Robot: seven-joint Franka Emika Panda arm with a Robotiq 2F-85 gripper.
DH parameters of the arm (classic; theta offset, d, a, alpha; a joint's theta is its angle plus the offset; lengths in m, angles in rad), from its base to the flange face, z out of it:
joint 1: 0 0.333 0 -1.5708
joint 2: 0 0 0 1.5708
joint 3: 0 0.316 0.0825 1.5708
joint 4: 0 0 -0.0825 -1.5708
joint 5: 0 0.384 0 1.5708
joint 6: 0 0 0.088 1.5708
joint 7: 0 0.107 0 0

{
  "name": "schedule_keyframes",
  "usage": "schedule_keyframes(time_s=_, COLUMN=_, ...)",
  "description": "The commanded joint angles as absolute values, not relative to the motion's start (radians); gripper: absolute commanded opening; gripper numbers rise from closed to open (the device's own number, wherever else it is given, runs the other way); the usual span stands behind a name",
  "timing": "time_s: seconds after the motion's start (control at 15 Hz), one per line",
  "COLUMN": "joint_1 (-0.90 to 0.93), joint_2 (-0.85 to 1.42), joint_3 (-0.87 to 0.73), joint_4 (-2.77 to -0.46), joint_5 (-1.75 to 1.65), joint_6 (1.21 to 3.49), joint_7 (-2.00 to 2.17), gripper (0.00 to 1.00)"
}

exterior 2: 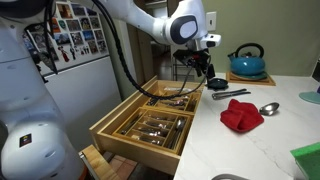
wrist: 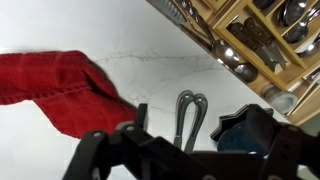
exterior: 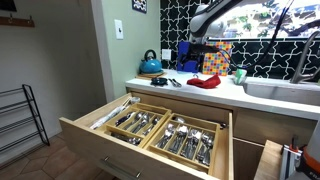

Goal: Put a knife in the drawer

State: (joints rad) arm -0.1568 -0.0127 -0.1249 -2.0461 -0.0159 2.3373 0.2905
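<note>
The light-wood drawer (exterior: 108, 148) stands pulled out below the counter, its wooden compartments full of silver flatware; it also shows in an exterior view (exterior 2: 132, 150) and at the top right of the wrist view (wrist: 250, 40). My gripper (exterior 2: 198, 74) hangs over the white counter near the edge above the drawer, fingers apart and empty; it also shows in an exterior view (exterior: 198, 48). In the wrist view the gripper (wrist: 195, 135) is just above a silver utensil with two slim handles (wrist: 190, 108) lying on the counter. I cannot tell whether it is a knife.
A red cloth (exterior 2: 241, 115) lies on the counter, seen also in the wrist view (wrist: 60, 85). A spoon (exterior 2: 268, 107), dark utensils (exterior 2: 232, 93) and a teal kettle (exterior 2: 247, 62) sit nearby. A dark star-shaped object (wrist: 250, 125) lies beside the silver utensil. A sink (exterior: 285, 90) is at the counter's end.
</note>
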Motion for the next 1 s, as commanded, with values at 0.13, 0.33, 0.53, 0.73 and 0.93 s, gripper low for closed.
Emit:
schedule_keyframes(time_s=0.13, joint_1=-0.157, joint_2=0.105, joint_3=-0.149, joint_4=-1.926, joint_5=-0.071, joint_6=2.347, joint_7=0.294, gripper=1.00)
schedule_keyframes(time_s=0.33, joint_1=-0.154, joint_2=0.165, joint_3=-0.159, joint_4=-1.861, joint_5=-0.073, joint_6=2.334, joint_7=0.299, gripper=1.00)
schedule_keyframes(time_s=0.53, joint_1=-0.151, joint_2=0.225, joint_3=-0.166, joint_4=-1.805, joint_5=-0.066, joint_6=2.334, joint_7=0.301, gripper=1.00)
schedule_keyframes(time_s=0.73, joint_1=-0.149, joint_2=0.280, joint_3=-0.168, joint_4=-1.759, joint_5=-0.057, joint_6=2.324, joint_7=0.296, gripper=1.00)
schedule_keyframes(time_s=0.93, joint_1=-0.148, joint_2=0.329, joint_3=-0.168, joint_4=-1.722, joint_5=-0.048, joint_6=2.322, joint_7=0.293, gripper=1.00)
